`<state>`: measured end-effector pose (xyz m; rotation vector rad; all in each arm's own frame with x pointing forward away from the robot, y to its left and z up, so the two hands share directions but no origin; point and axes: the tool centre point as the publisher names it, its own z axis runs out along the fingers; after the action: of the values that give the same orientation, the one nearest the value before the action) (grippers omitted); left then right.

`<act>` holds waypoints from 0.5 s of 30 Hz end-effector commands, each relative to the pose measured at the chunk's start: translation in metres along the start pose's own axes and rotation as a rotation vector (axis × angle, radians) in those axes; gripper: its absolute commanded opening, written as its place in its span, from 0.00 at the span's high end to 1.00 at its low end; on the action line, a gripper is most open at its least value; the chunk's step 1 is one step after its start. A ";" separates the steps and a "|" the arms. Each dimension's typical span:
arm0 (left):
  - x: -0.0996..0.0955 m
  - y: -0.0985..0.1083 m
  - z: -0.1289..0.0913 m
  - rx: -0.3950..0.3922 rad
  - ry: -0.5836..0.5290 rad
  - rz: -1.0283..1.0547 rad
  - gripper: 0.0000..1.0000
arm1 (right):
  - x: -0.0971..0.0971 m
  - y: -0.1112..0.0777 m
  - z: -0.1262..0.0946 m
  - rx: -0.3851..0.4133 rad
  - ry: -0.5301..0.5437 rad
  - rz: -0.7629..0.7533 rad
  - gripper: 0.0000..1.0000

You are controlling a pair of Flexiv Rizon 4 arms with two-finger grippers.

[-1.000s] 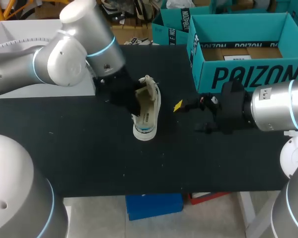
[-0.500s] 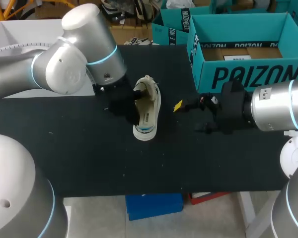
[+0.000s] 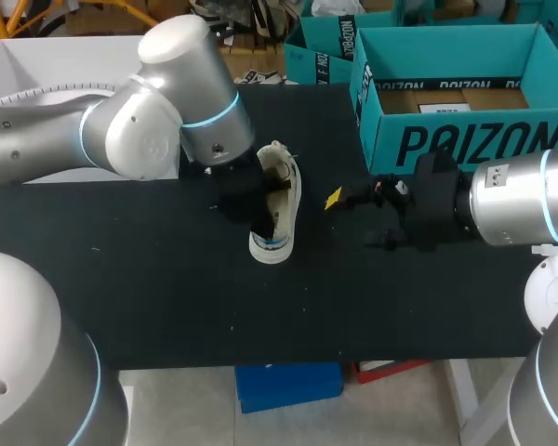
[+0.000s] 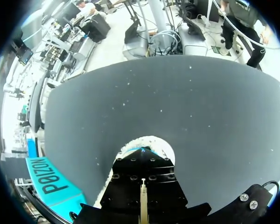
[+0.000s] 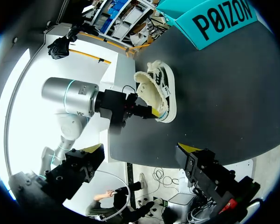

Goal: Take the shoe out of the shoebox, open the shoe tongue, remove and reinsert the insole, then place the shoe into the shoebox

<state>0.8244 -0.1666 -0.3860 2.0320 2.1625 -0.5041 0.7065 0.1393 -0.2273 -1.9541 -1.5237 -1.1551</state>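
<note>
Yellow tips mark the two fingers of the right gripper [image 5: 140, 150], which stand wide apart with only bare table between them, holding nothing. It hovers on the side of the shoe [image 3: 283, 212] that faces the shoebox, near the shoe but not touching it, with one tip pointing towards it. The left gripper [image 3: 247, 199] reaches into the shoe from the opposite side, its black body pressed close to the opening. In the right wrist view a single yellow tip of it shows right at the shoe's edge. Its jaws are shut, but from these views I cannot tell whether they hold the shoe. In the left wrist view only the shoe's pale rounded end shows, just ahead of the gripper's black housing. The shoe is a cream and white sneaker with a thin blue stripe at its heel, resting on the black table [image 3: 167, 279] outside the box. The teal shoebox [image 3: 465, 139] stands open, beyond the right gripper from the shoe. The left arm [image 3: 149, 139] and the right arm [image 3: 516, 200] flank the shoe.
</note>
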 end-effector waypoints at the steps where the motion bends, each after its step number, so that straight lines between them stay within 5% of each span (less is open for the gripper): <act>1: 0.000 0.006 0.012 0.003 0.008 0.001 1.00 | 0.001 0.000 0.000 0.000 0.000 0.000 0.00; 15: 0.003 0.013 0.032 -0.017 0.069 0.013 1.00 | 0.001 0.000 0.000 0.000 0.000 0.000 0.00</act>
<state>0.8314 -0.1675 -0.4135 2.0813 2.1784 -0.4303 0.7065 0.1393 -0.2273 -1.9541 -1.5237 -1.1551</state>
